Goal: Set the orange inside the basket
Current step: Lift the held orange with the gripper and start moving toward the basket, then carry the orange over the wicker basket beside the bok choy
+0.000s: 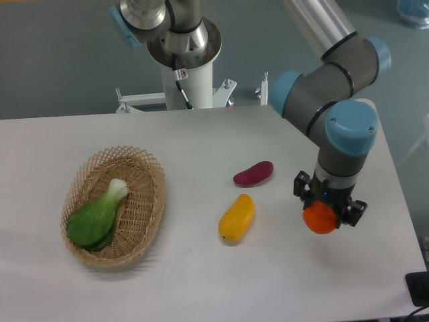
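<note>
The gripper (324, 213) points straight down at the right side of the counter (201, 282) and is clenched around the orange (321, 218), whose round body bulges out below the dark fingers. The fruit is already well clear of the counter.

Just to the left lie two distractors: a yellow-orange mango-shaped fruit (236, 217) and, behind it, a purple-red oblong vegetable (253, 173). Both sit between the gripper and the goal. The basket (144, 221) stands well apart at the far left of the counter, and a green leafy vegetable (97, 218) already fills much of its left half, leaving the right half of the woven floor free.

The step in hand looks like the carry. To do it well, the arm should keep the orange high enough to pass over the two fruits and the scalloped rim, travel left in a steady line so the smooth fruit does not slip, and then lower it over the free right half of the basket. Releasing low, close to the weave, should keep the orange from rolling or bouncing out over the shallow rim.
</note>
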